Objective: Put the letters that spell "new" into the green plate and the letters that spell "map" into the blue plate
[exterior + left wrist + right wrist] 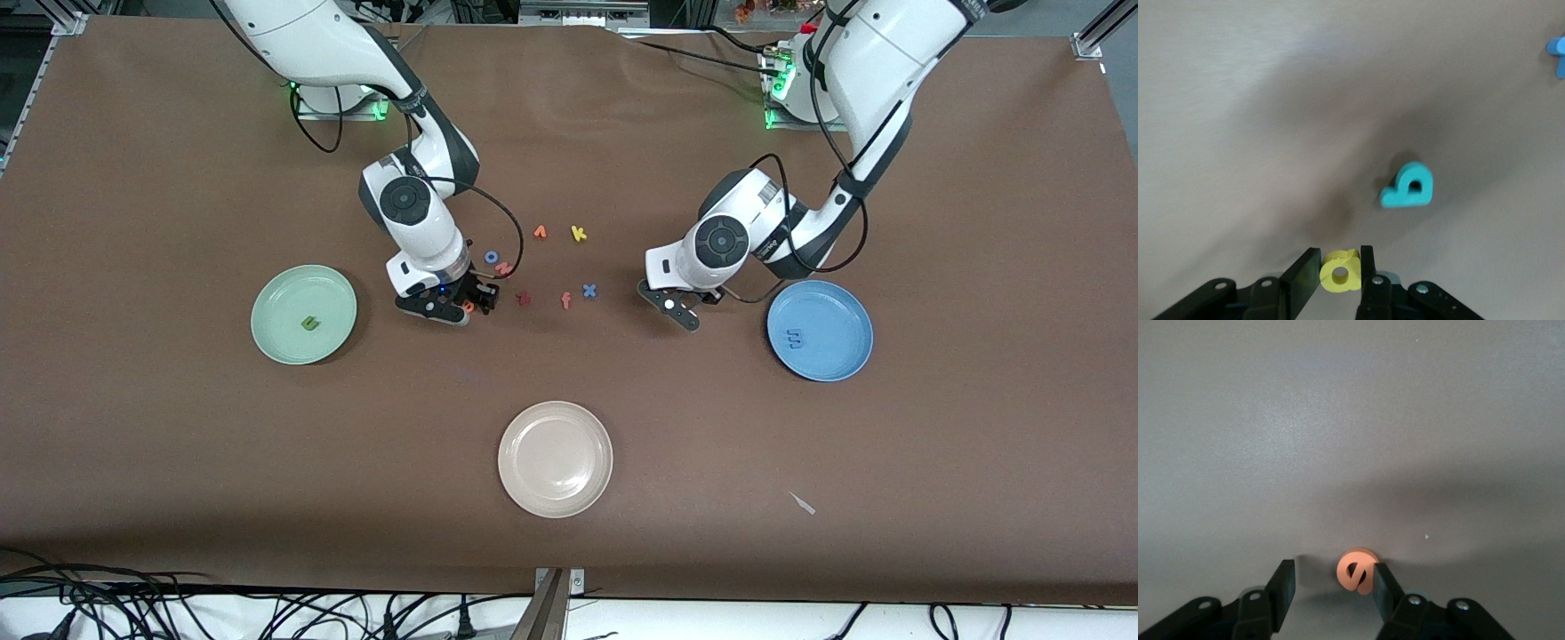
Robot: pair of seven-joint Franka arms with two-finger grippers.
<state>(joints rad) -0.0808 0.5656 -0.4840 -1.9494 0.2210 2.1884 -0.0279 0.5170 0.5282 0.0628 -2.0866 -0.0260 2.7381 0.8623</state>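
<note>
Foam letters like the yellow p (1340, 271) weigh next to nothing and squash easily, so pinching across the flat sides suits them. The left tool (1339, 268) is clamped on it near the bench's middle. The right tool (1333, 581) stands apart around the orange e (1357, 571), one finger touching.

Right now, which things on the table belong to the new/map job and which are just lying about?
Job: green plate holding green n; blue plate holding blue m; orange e inside the open right gripper; yellow p pinched by left gripper; teal a; pinkish-red w.
Lying about: cream plate, yellow k, blue x, dark red z, orange-red f, blue o.
</note>
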